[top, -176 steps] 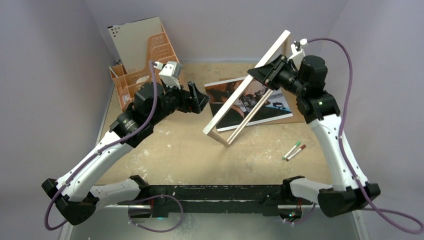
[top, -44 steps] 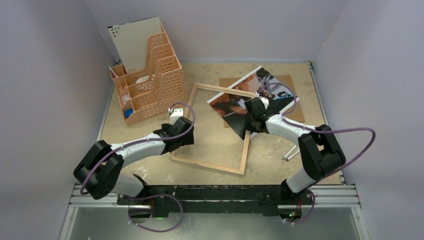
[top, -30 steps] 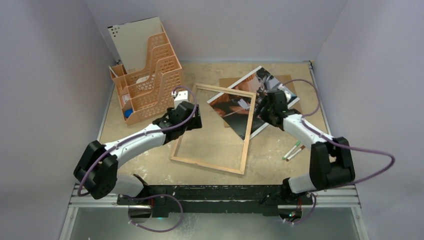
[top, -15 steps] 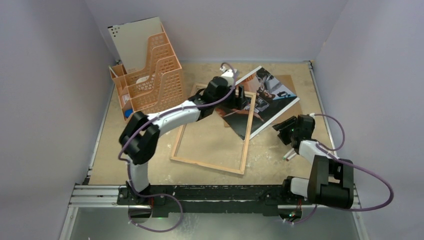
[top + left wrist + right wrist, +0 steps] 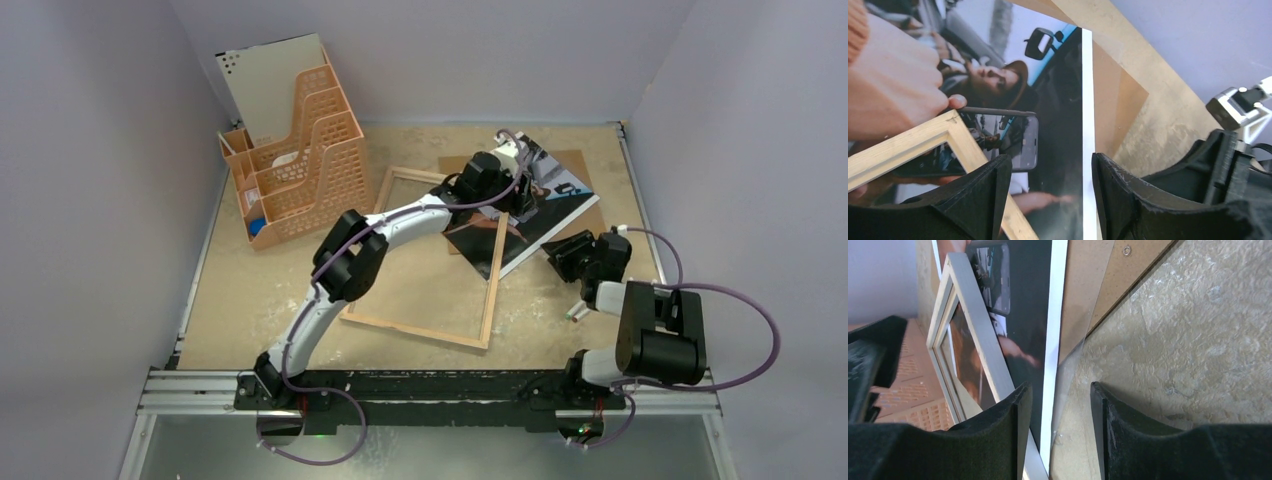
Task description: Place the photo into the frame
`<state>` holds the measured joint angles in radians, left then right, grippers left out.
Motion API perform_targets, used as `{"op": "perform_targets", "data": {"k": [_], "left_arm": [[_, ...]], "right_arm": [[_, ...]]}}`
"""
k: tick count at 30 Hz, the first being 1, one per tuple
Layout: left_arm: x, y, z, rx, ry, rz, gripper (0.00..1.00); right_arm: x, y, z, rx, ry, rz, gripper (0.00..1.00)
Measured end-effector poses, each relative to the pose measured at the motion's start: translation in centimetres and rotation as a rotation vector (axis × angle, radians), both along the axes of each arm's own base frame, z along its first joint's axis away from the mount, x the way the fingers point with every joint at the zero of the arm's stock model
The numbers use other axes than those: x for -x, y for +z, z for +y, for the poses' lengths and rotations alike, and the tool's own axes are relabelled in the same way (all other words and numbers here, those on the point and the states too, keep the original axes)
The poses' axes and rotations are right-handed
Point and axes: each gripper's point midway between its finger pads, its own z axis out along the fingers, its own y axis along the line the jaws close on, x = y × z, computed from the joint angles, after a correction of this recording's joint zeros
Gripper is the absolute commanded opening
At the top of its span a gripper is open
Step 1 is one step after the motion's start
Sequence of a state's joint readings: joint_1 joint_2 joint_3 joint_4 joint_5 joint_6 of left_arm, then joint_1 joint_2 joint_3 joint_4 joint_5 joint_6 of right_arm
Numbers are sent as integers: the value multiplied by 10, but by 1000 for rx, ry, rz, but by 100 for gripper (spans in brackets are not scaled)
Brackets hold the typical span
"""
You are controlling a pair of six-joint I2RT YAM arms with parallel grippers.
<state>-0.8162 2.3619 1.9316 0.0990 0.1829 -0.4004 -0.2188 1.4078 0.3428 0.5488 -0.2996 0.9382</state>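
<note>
Left wrist shows left hand [image 5: 1048, 165] wide above the photo [image 5: 998, 85]; right hand [image 5: 1060, 390] wide beside it.

We're in a robotics lab test cell here: plain lilac walls [image 5: 100, 200] boxing in a scuffed table [image 5: 270, 300], two robot arms [image 5: 655, 330] bolted to a metal rail [image 5: 450, 385].

Dark, orange-tan photo [image 5: 540, 215], light-wood frame [image 5: 415, 328], peach lattice organizer [image 5: 300, 150], brown backing sheet [image 5: 578, 162], speckled tan table [image 5: 260, 300].
</note>
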Motion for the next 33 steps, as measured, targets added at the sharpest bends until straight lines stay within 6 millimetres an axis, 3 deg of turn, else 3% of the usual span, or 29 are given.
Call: {"op": "perform_targets", "data": {"k": [3,8,13,19,33], "left_arm": [[-1,-19,-12,-17,4,-2,60],[5,-45,-17,-85,79,-1,58],[13,-61,-22,-120,128,30,49],[6,-88,-20,-165,190,101,40],[4,-91,-20,-162,232,147,39]], "right_arm": [[-1,0,1,-5,7,-16,50],[-3,0,4,-17,26,-48,48],[-4,-1,6,-30,34,-89,45],[-4,-3,7,-39,31,-113,39],[-11,-1,7,-67,22,-130,48]]}}
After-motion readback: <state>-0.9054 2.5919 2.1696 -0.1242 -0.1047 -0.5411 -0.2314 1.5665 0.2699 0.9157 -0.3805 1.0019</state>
